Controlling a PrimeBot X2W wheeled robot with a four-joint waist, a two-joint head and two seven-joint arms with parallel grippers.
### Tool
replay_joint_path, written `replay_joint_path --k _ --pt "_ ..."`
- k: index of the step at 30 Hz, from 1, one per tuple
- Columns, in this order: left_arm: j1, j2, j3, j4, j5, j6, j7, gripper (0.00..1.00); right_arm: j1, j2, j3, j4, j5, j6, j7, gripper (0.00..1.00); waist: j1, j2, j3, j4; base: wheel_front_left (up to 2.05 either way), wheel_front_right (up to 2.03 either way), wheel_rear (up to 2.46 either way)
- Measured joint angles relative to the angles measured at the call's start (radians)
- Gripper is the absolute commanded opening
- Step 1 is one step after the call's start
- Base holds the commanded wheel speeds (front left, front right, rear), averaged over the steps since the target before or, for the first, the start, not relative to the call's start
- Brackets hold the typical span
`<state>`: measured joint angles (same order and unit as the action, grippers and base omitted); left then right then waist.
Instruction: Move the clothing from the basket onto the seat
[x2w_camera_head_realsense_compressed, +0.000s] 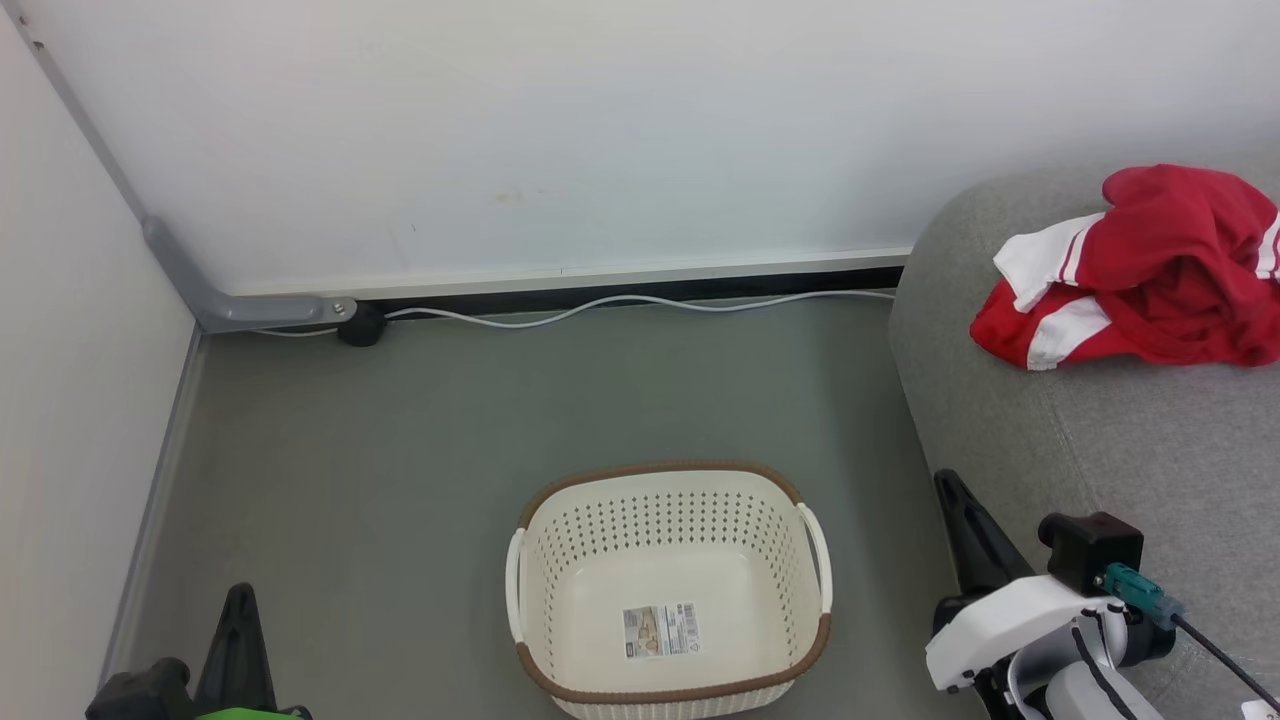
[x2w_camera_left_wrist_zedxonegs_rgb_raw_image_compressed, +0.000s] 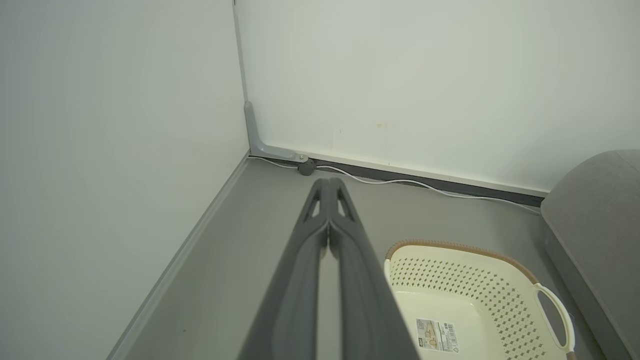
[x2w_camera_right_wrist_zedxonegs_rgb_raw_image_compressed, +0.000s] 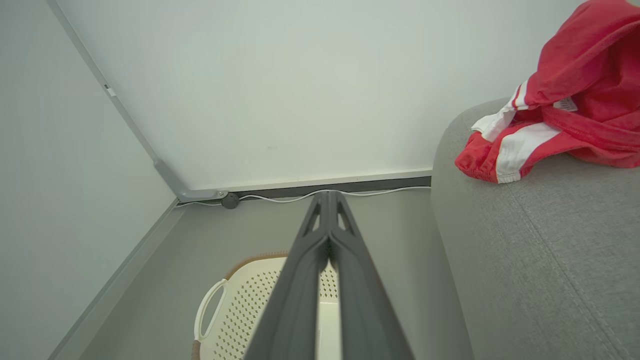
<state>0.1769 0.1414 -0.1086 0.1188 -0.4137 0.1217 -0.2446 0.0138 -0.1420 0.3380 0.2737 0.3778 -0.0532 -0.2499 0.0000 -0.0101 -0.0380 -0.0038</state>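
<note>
Head view shows the bright red soft garment with white panels (x2w_camera_head_realsense_compressed: 1150, 265) crumpled on the large light-grey upholstered sofa (x2w_camera_head_realsense_compressed: 1100, 450), well apart from the empty cream-white perforated plastic basket (x2w_camera_head_realsense_compressed: 800, 560) on the floor. The left pincer (x2w_camera_left_wrist_zedxonegs_rgb_raw_image_compressed: 329, 185) and right pincer (x2w_camera_right_wrist_zedxonegs_rgb_raw_image_compressed: 328, 196) are both closed, holding nothing. The transfer is not done yet, and a grasp is still needed.

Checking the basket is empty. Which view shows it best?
The head view: the whole basket, down to its bare floor and sticker. The left wrist view shows one end; the right wrist view shows a corner behind the right claw.
</note>
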Motion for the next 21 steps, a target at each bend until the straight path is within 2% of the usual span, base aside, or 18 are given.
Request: replay_joint_path --k 21 --pt "-0.005 -0.016 0.031 0.021 -0.247 -0.044 0.069 0.0 -0.001 0.019 -0.082 -0.007 0.255 0.034 0.062 0.0 0.0 0.0 0.009 0.001 0.0 0.0 0.0"
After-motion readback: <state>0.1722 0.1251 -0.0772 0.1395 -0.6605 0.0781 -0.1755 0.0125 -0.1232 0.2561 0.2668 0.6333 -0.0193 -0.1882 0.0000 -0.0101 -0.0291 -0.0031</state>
